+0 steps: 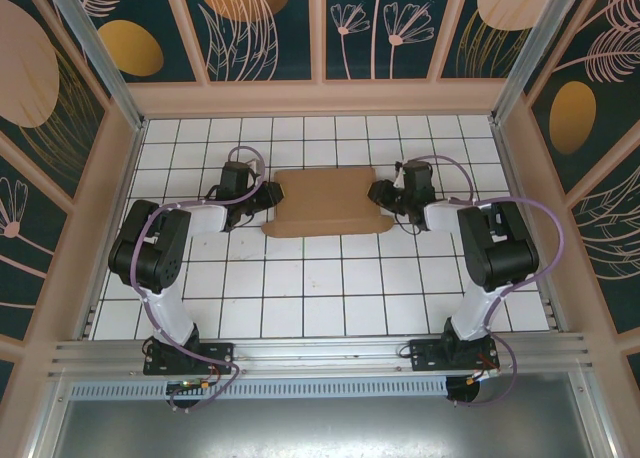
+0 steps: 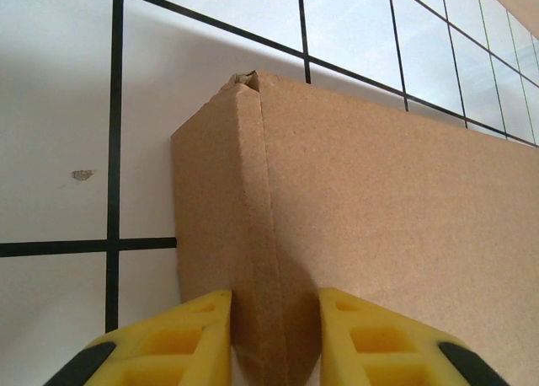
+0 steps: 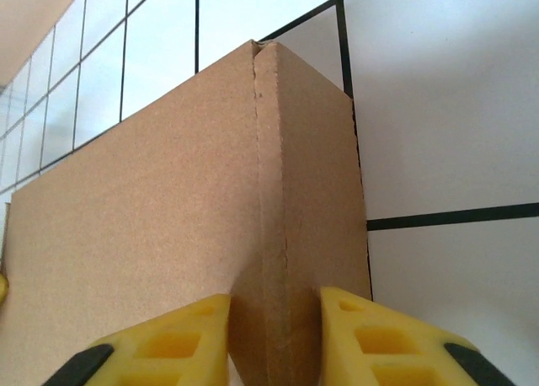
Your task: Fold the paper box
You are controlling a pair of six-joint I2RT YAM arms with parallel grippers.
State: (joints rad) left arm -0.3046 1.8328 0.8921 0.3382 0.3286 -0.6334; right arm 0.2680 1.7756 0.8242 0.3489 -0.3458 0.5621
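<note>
Top view is showing the paper box [image 1: 328, 203] lying at the far middle of the table [image 1: 320, 298], left gripper [image 1: 270, 200] and right gripper [image 1: 379, 193] pinching its end folds; I think they should be squeezing evenly.

The paper box [image 1: 328, 202], plain brown cardboard, lies low on the worktop [image 1: 300, 288] between the two pincers. Its left end wall stands folded up, the crease clamped in the left pincer [image 2: 274, 318]. Its right end wall stands likewise in the right pincer [image 3: 274, 318].
</note>
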